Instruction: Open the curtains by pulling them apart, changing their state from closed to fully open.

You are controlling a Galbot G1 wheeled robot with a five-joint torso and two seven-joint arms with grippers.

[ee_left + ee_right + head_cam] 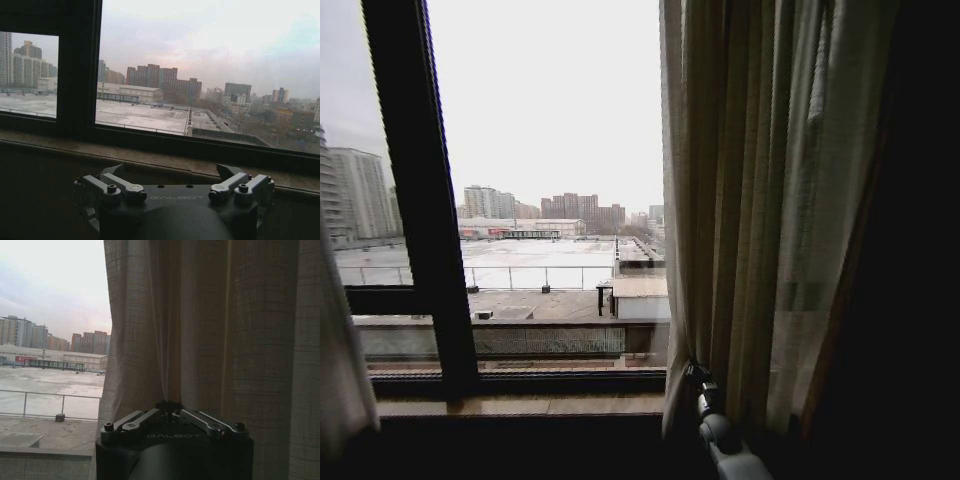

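Note:
The right curtain (750,200) hangs bunched in beige-grey pleats at the right of the window. The left curtain (338,360) shows as a pale strip at the left edge, with bare glass between them. My right gripper (698,378) is low at the right curtain's inner edge. In the right wrist view it (170,407) is shut, its fingers meeting on a fold of that curtain (210,330). My left gripper (172,172) faces the window sill (165,162); it is open and holds nothing.
A thick black window frame bar (420,200) stands upright left of centre, above a stone sill (520,405). A dark opaque drape (915,250) hangs right of the sheer panel. Rooftops and buildings lie beyond the glass.

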